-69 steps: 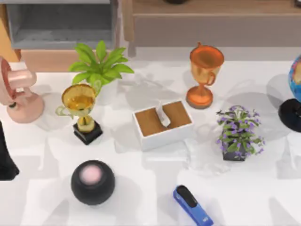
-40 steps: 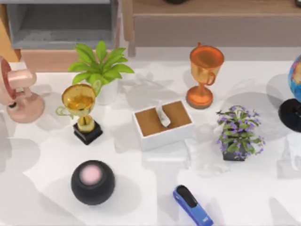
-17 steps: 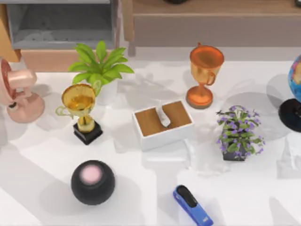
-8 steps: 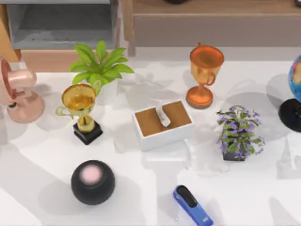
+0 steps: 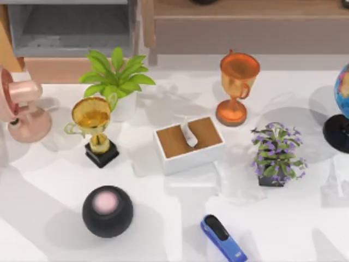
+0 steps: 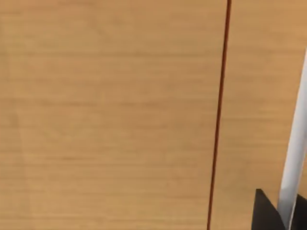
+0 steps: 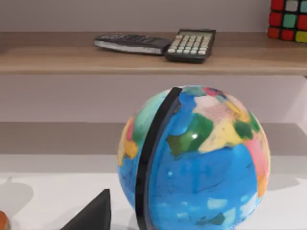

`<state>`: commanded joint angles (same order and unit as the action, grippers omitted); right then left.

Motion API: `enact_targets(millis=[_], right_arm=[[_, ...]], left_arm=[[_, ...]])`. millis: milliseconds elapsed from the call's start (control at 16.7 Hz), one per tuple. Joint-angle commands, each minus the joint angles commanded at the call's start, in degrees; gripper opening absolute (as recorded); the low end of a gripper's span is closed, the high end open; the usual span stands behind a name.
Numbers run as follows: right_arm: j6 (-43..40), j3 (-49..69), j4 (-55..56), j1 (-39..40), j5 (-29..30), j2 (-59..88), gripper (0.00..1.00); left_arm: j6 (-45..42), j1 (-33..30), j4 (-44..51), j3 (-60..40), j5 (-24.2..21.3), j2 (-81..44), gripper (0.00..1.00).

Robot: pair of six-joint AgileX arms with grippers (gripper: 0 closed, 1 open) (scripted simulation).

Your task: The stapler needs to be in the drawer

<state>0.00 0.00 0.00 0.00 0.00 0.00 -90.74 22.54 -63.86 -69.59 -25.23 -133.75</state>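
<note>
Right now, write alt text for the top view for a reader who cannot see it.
A blue stapler lies at the white table's near edge, far from the open grey drawer at back left. Between them stand a tissue box, black ball, two trophies and two plants.

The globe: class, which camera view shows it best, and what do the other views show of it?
The right wrist view shows the globe best: its whole coloured sphere with the black arc across it. The top view catches just a slice of the globe and its black base at the table's right edge. The left wrist view faces a wooden panel instead.
</note>
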Motion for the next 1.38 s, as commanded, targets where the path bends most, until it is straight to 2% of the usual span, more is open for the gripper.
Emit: enact_targets(millis=[420, 840, 1380], right_arm=[[0.00, 0.00, 0.00, 0.00, 0.00, 0.00, 1.00], [0.00, 0.00, 0.00, 0.00, 0.00, 0.00, 1.00], [0.00, 0.00, 0.00, 0.00, 0.00, 0.00, 1.00]], left_arm=[[0.21, 0.47, -0.32, 0.96, -0.32, 0.34, 0.00], [0.13, 3.84, -6.94, 14.56, -3.53, 6.01, 0.00], [-0.10, 5.69, -10.23, 19.42, -5.34, 8.45, 0.00]])
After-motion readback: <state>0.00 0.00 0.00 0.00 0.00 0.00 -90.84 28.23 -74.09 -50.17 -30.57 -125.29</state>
